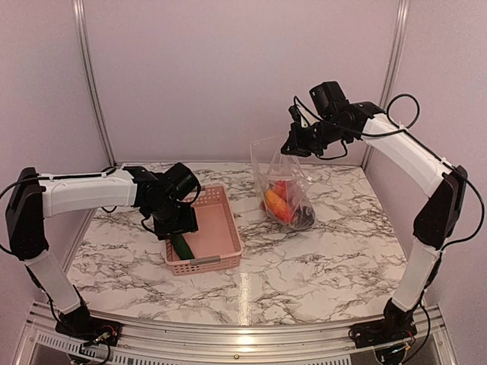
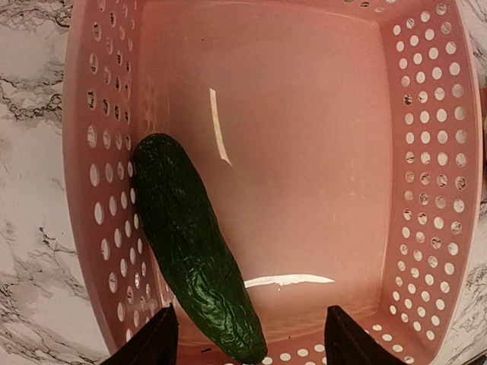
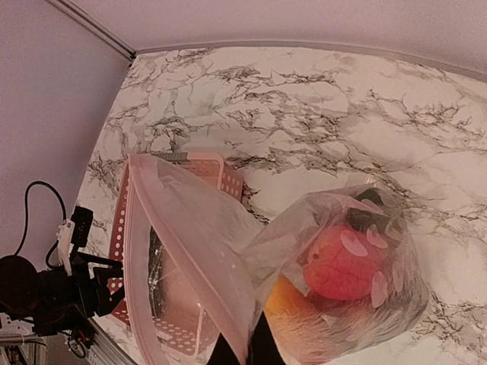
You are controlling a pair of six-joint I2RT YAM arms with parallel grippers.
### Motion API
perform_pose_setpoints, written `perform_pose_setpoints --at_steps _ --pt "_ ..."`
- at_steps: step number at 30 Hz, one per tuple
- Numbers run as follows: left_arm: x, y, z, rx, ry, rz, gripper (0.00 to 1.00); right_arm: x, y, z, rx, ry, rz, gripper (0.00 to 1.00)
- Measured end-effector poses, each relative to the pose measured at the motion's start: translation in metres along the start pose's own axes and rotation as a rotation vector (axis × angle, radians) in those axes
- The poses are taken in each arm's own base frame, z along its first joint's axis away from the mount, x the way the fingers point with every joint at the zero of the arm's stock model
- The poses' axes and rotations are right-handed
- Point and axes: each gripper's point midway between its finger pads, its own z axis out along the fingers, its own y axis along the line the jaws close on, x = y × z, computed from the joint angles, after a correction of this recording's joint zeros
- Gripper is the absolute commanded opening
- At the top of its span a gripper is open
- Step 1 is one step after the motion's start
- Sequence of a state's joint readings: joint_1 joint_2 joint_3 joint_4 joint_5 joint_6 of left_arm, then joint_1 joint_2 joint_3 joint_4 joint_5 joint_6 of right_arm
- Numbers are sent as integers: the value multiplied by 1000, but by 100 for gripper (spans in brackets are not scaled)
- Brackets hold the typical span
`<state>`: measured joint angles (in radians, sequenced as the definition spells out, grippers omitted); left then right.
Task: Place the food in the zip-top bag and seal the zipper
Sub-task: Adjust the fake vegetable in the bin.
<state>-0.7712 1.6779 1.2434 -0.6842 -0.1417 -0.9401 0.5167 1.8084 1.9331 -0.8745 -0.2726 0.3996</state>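
Hovering over the basket [image 2: 426,190] at the near left, the left gripper [image 2: 249,344] has its jaws apart, one on each side of one end of the lone cucumber [image 2: 190,251], which lies slanted along the basket's side wall. That wall is the worry: one finger has little room between cucumber and plastic, so a descent could land on the rim or shove the basket across the table [image 1: 319,266]. The skin looks glossy too (and the thing tapers), so a pinch near the tip might squirt it out; a hold nearer the middle seems safer to me.

Farther back, the right gripper [image 1: 293,144] has its jaws together on the top edge of the bag [image 1: 270,163], hanging it upright with its bottom seemingly on the marble. A tomato [image 3: 338,266], something orange and a dark piece sit low inside. Held at one spot only, the mouth sags and the zipper [image 3: 185,255] runs slack. The cucumber could catch on that strip, or push the film aside and drop outside.
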Motion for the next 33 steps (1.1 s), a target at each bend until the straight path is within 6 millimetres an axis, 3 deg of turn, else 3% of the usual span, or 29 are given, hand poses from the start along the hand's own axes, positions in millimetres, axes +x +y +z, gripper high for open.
perform_pose_setpoints --at_steps 9,24,33 --pt "-14 -10 7 -20 -31 -59 71 0 0 0 0 0 -1 0" --pt "-5 10 46 -166 -16 -135 74 4 -2 2 3 5 1 0" --pt "-22 -9 68 -186 -43 -94 73 6 -3 3 5 9 2 0"
